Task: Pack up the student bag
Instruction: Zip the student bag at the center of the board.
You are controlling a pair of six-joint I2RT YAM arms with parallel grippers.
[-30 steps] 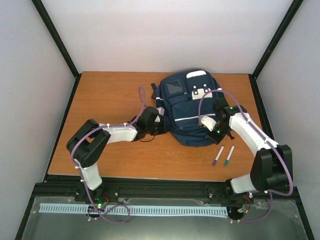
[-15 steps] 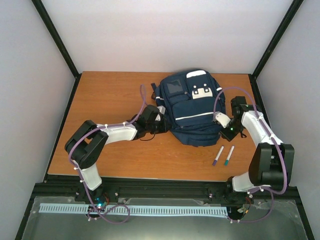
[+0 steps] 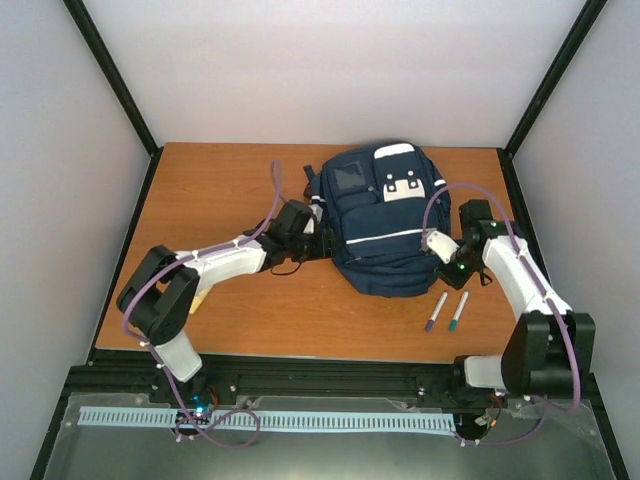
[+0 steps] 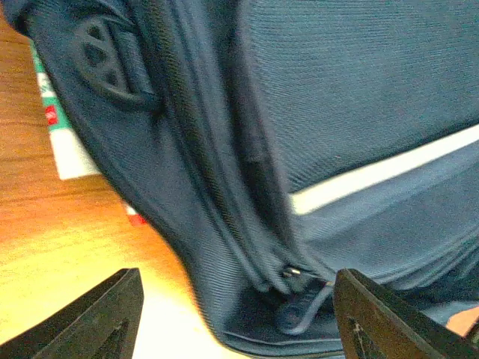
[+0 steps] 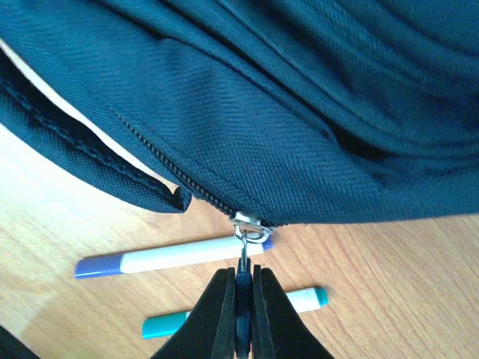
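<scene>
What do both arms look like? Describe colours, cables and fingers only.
Left arm and right arm: white link shells, black joints, a purple cable looped along each. A green light glows near the right wrist. Fingers are black, tapered.

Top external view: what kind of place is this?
Probably a robot lab test cell: a wooden table enclosed by plain white walls and black frame posts, with two robot arms bolted at its near edge.
</scene>
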